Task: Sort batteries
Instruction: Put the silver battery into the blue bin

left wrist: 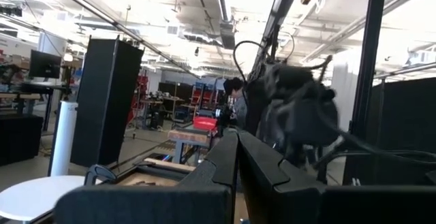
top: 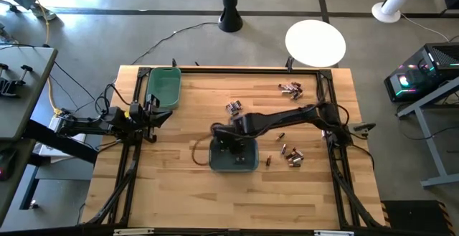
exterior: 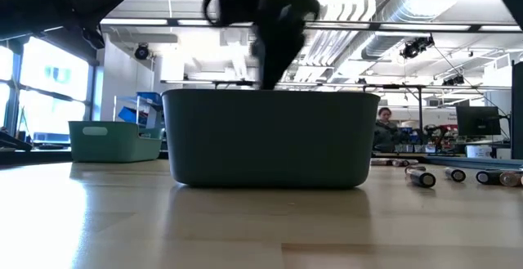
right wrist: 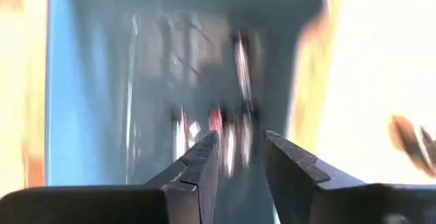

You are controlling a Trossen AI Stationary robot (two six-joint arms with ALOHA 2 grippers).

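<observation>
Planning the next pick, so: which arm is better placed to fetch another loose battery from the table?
Right. The right gripper hangs open over the dark bin, with loose batteries close beside it. The left gripper is shut, parked by the green bin at the table's left edge.

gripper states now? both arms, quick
Left gripper: shut, empty, parked at the table's left edge.
Right gripper: open, nothing between its fingers, over the dark teal bin.

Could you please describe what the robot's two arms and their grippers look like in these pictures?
Both arms are dark, near black, built of slim jointed segments with cables looped alongside. The left gripper has two flat, angular dark fingers. The right gripper has two dark, wedge-shaped fingers tapering to narrow tips. No markings are legible on either.
</observation>
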